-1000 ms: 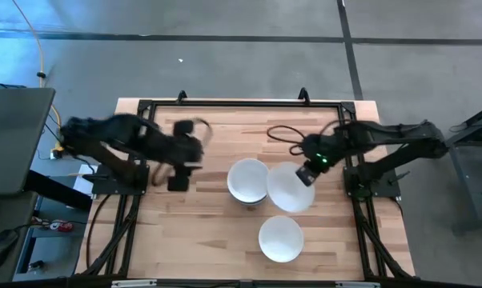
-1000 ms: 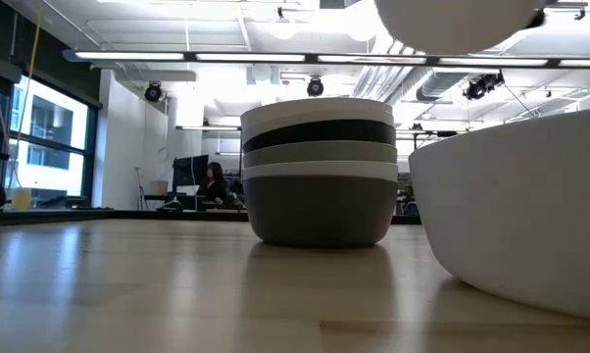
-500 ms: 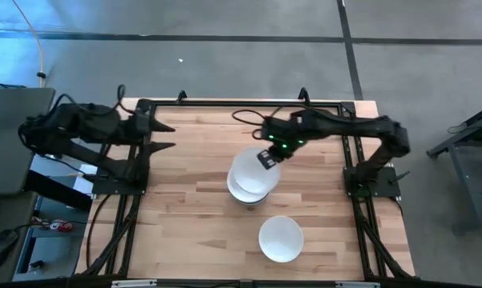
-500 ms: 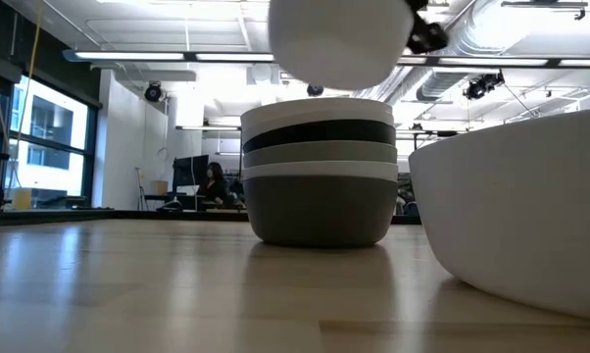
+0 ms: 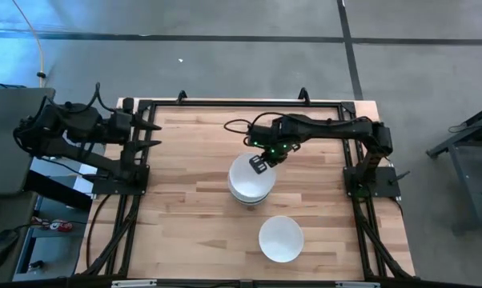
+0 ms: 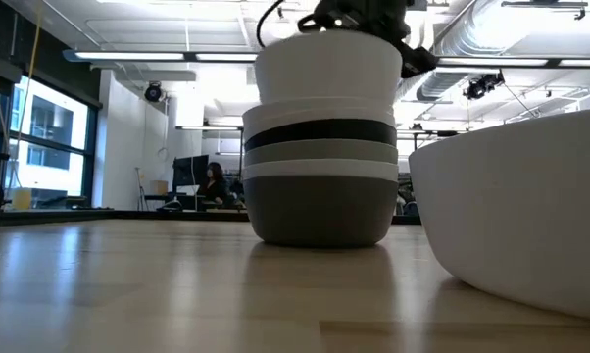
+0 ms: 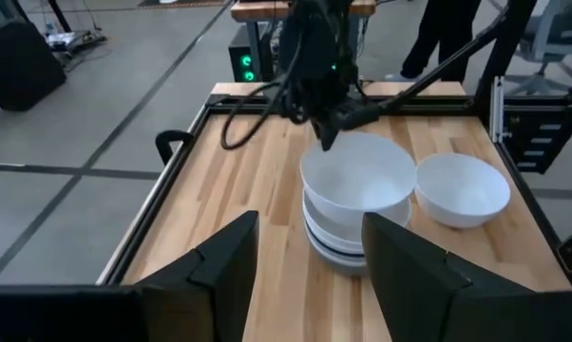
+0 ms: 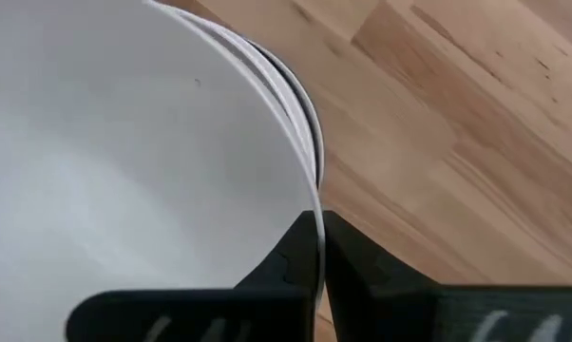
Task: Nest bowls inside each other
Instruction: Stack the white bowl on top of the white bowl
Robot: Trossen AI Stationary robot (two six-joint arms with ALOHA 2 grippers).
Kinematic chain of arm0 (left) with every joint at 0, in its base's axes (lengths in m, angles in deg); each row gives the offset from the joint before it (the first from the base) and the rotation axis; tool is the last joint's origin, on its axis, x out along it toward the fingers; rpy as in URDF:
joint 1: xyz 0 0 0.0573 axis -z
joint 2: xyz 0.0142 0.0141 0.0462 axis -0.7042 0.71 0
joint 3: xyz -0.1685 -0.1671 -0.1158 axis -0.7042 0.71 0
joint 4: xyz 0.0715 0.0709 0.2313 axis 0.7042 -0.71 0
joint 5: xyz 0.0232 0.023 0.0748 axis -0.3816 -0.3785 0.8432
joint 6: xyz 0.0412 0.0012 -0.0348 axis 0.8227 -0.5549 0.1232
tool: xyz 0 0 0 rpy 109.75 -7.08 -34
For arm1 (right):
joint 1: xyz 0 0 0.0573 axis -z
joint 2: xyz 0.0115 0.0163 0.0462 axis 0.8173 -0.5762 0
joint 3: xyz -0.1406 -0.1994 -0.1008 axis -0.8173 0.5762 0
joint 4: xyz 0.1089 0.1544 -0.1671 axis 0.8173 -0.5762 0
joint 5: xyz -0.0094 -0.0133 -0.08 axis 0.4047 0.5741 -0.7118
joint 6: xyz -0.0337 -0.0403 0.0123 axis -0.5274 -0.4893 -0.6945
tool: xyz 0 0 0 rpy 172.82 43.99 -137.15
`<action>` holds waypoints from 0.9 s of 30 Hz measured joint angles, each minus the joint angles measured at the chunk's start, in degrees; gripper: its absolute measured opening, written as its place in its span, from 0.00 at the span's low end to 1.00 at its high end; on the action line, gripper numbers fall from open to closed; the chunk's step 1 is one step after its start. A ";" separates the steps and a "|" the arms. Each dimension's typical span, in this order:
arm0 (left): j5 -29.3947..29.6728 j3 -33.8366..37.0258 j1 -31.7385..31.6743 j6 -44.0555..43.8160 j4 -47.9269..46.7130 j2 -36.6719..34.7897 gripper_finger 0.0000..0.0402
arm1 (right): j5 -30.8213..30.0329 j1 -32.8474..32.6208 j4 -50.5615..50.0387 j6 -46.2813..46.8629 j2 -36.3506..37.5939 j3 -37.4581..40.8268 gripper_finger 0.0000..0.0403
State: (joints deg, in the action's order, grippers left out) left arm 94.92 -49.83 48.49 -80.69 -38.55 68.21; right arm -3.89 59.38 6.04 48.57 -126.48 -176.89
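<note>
High view: right hand point(image 5: 258, 163) pinching white bowl point(image 5: 250, 175) rim atop stack point(image 6: 319, 186); left hand point(image 5: 150, 135) spread at table edge.

We see our right gripper point(image 5: 259, 165) reaching over mid-table, fingers pinched together. Our left gripper point(image 5: 154, 134) waits at the table's left edge, fingers spread.

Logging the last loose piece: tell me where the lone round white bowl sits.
In the high view the lone round white bowl sits on the wooden table near its front edge, right of centre, apart from the stack of nested bowls behind it.
</note>
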 joint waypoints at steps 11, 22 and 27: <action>0.20 0.00 0.00 0.00 0.00 -0.54 0.44 | -0.15 -0.18 6.29 1.41 -0.02 4.86 0.00; 0.22 0.00 0.00 -0.74 0.00 -0.49 0.44 | 1.38 -1.54 9.35 2.48 0.00 10.06 0.00; 0.22 0.00 0.00 -1.96 -0.02 -0.49 0.44 | 2.03 -2.46 12.45 2.89 0.09 11.05 0.00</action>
State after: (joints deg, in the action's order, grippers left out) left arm 95.14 -49.83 48.49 -82.65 -38.57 67.72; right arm -1.86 56.92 18.50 51.47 -126.40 -165.84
